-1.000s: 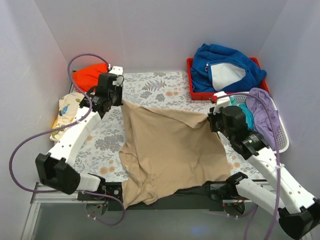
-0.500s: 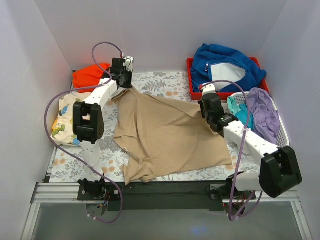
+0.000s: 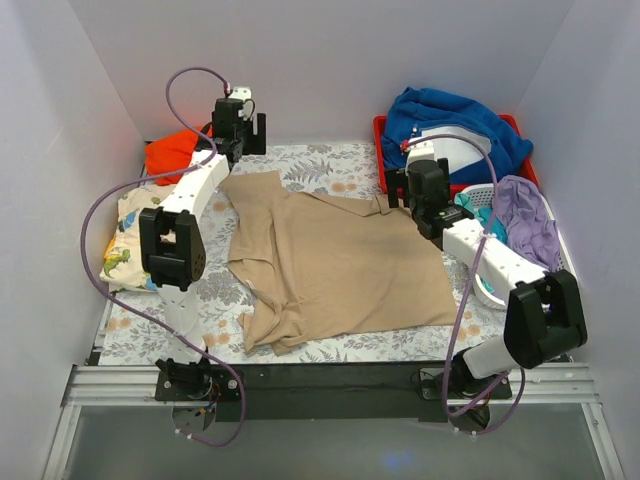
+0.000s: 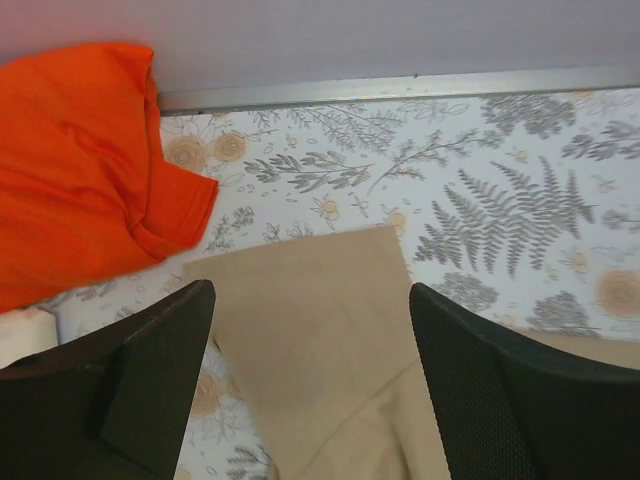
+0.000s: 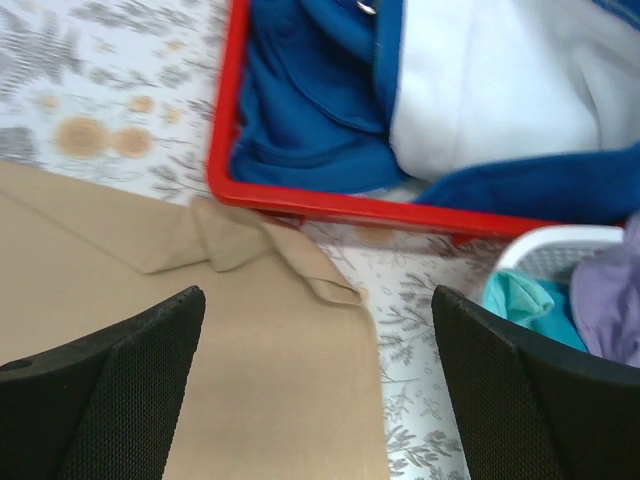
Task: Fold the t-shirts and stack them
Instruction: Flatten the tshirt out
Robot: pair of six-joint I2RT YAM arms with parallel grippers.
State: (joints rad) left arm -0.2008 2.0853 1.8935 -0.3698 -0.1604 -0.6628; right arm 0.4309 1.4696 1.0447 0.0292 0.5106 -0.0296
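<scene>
A plain tan t-shirt (image 3: 340, 262) lies spread over the floral table (image 3: 320, 165), its near-left part rumpled. My left gripper (image 3: 246, 138) hovers open above its far-left corner (image 4: 320, 300), nothing between the fingers (image 4: 150, 370). Over the shirt's far-right corner (image 5: 290, 260), which is creased, my right gripper (image 3: 402, 188) stands open and holds nothing too. An orange t-shirt (image 3: 176, 152) (image 4: 70, 150) is bunched in the back left corner. Along the left edge lies a cream dinosaur-print t-shirt (image 3: 124, 236).
A red tray (image 3: 381, 160) (image 5: 300, 203) at the back right holds a bulky blue fleece (image 3: 450, 125) (image 5: 310, 110). A white basket (image 3: 565, 262) beside it carries purple (image 3: 525, 215) and teal cloth (image 5: 525, 300). White walls close in three sides.
Both grippers, shut on the tan shirt's far corners before, have opened and let go. The shirt was pulled toward the back and now lies flat.
</scene>
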